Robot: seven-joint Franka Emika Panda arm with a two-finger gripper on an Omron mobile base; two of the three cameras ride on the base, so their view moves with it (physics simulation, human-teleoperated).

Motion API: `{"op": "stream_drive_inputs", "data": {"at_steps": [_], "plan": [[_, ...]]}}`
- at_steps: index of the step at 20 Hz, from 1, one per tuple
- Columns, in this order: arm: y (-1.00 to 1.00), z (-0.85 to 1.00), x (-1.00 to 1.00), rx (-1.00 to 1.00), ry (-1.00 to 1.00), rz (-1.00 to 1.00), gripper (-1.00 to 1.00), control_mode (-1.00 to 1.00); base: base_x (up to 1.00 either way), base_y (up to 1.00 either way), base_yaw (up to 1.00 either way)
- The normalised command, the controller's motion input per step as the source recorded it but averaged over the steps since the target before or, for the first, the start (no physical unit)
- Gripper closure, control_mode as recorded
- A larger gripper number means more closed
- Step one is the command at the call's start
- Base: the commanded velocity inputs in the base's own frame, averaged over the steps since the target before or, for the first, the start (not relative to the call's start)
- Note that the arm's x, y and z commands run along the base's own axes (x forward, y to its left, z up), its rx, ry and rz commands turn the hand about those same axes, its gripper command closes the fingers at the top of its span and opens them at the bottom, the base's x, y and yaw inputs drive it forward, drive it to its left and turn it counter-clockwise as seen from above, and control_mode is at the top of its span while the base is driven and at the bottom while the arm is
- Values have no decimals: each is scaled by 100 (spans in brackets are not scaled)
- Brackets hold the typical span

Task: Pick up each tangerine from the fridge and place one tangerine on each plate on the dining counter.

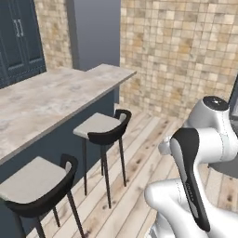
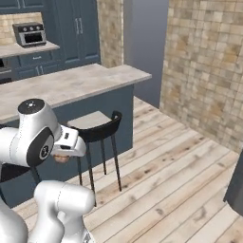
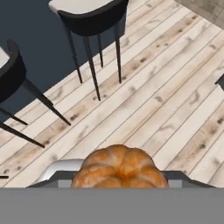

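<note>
Pale wooden floorboards run between a tiled stone wall and the long marbled dining worktop [image 2: 71,85], which stands over its dark blue base with two black-backed stools [image 1: 100,128] tucked along it. Looking along the hand, I see a ridged orange tangerine [image 3: 119,168] sitting right at the tool [image 3: 119,181], and the tool reads as pressed in on the fruit, carrying it. From the right side a sliver of orange peeks out under the white hand, low beside the nearer stool.

So one tangerine is out of the fridge and in transit, I'd judge. No plates are in sight on the stretch of worktop I can see, so nothing appears delivered yet; this fruit needs setting down, and the second needs fetching.

The arm is folded compactly above its base, elbow up, hand held low and aimed down at the floor, well short of the worktop.
</note>
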Motion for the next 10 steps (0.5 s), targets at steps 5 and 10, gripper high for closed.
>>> {"op": "stream_drive_inputs", "data": {"at_steps": [5, 10], "plan": [[0, 0, 0, 0, 0, 0, 100, 100, -40, 49, 33], [0, 0, 0, 0, 0, 0, 100, 100, -25, 49, 31]]}}
